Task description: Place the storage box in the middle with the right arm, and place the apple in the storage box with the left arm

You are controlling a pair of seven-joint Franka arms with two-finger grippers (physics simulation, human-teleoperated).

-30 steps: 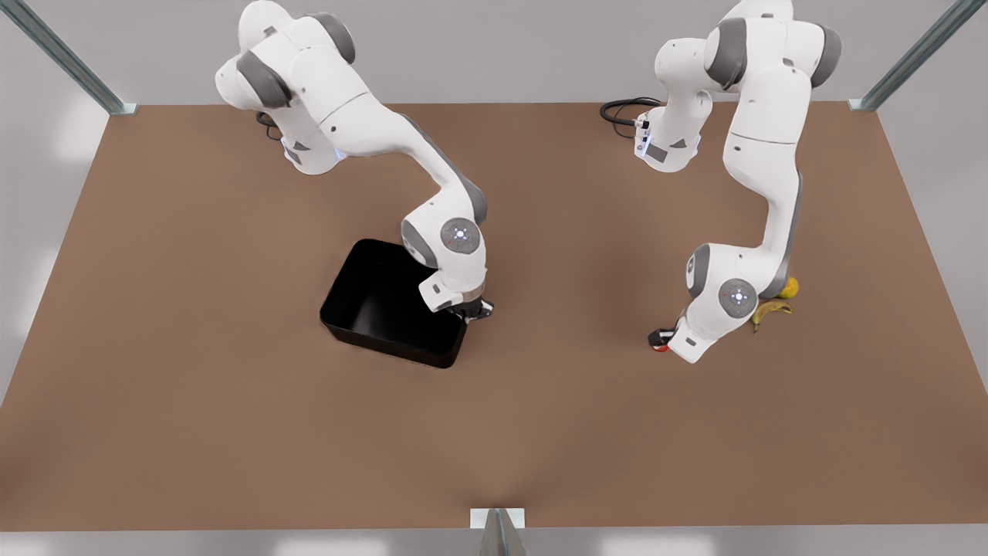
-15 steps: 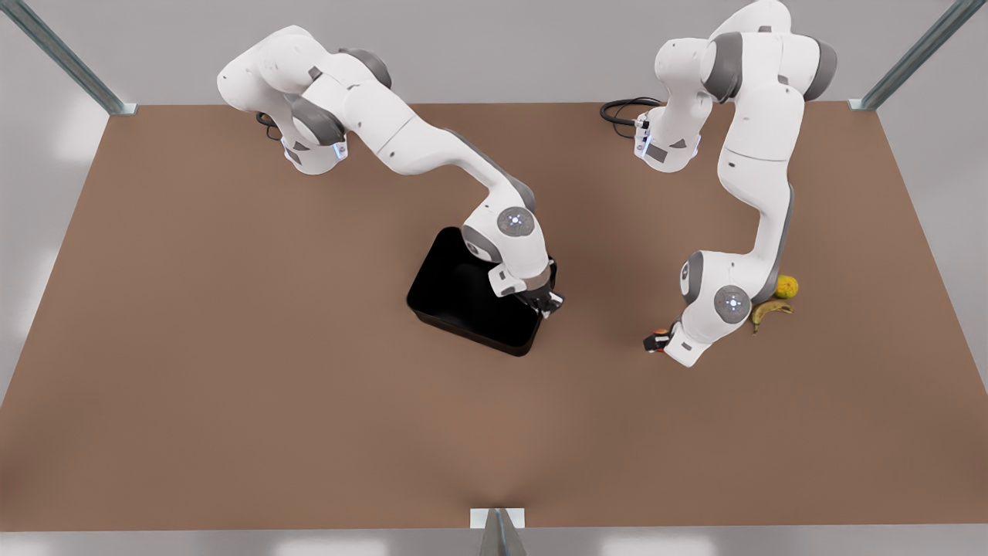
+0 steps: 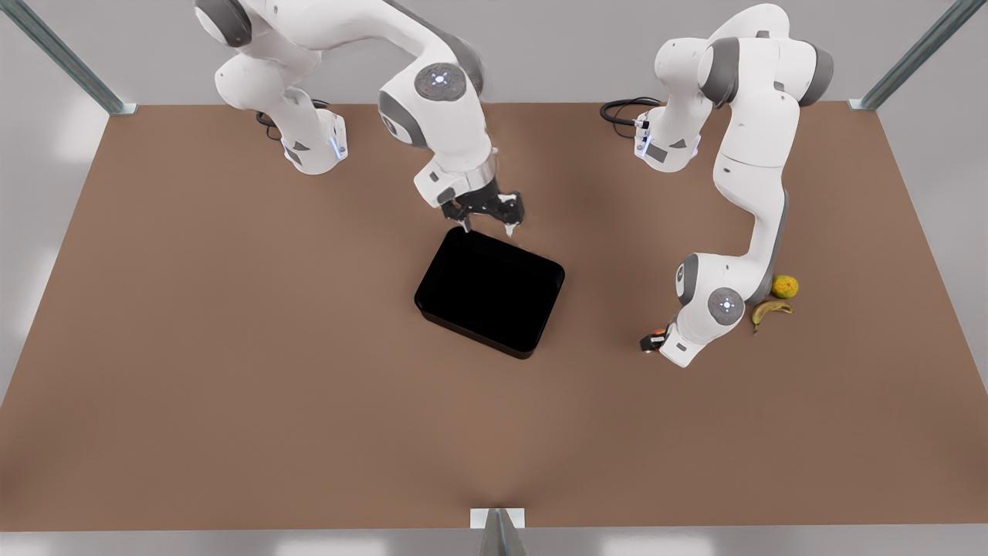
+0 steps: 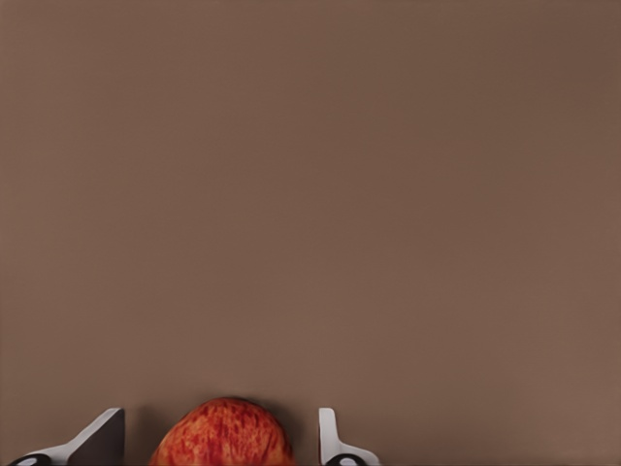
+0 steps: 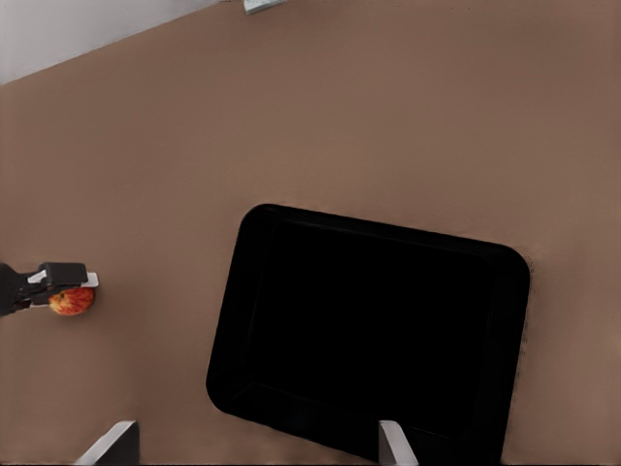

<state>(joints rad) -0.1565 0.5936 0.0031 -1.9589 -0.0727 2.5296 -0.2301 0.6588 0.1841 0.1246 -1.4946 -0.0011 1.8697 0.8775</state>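
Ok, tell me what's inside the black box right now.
Nothing shows inside the storage box: in the right wrist view its interior is plain black. The apple sits between the left gripper fingers, off to the side. The open right gripper hangs above the box's rim.

Black storage box [image 3: 490, 293], red apple [image 4: 222, 435] (yellow-streaked), brown table [image 3: 231, 347].

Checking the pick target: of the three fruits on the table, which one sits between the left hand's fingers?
The red apple, between the left hand's open fingers. The yellow-orange round fruit and the banana lie apart behind that arm, untouched.
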